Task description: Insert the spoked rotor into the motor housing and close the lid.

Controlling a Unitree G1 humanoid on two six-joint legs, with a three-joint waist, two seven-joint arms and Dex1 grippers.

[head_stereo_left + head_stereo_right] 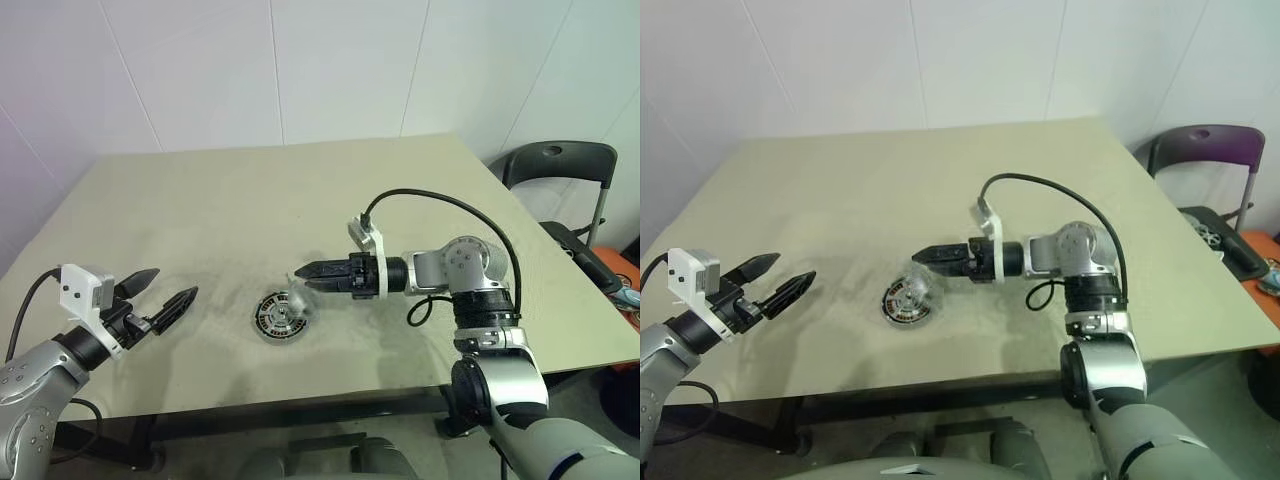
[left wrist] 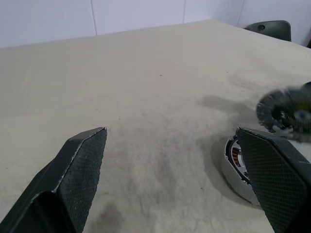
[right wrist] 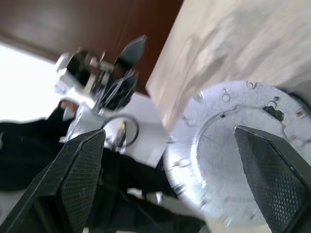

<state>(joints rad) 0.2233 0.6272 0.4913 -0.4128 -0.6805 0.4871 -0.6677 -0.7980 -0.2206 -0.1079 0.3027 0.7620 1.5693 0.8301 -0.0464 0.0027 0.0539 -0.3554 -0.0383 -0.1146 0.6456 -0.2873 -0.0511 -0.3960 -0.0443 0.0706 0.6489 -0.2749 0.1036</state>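
Observation:
The motor housing (image 1: 272,322) lies flat near the table's front middle, and its copper windings (image 2: 234,158) show in the left wrist view. Tilted and blurred, the lid (image 1: 300,297) hangs over the housing's far right edge, just under my right gripper's fingertips (image 1: 299,272). My right gripper (image 3: 167,133) points left with its jaws wide apart. The lid's plain grey back (image 3: 228,160) sits off towards one finger without spanning the gap. Whether it touches a finger I cannot tell. To the left of the housing my left gripper (image 1: 175,283) stands open and empty. The spoked rotor is hidden from me.
The beige table (image 1: 300,190) stretches wide behind and to both sides of the parts. A dark chair (image 1: 560,165) stands off the table's right edge. The front edge runs close below the housing.

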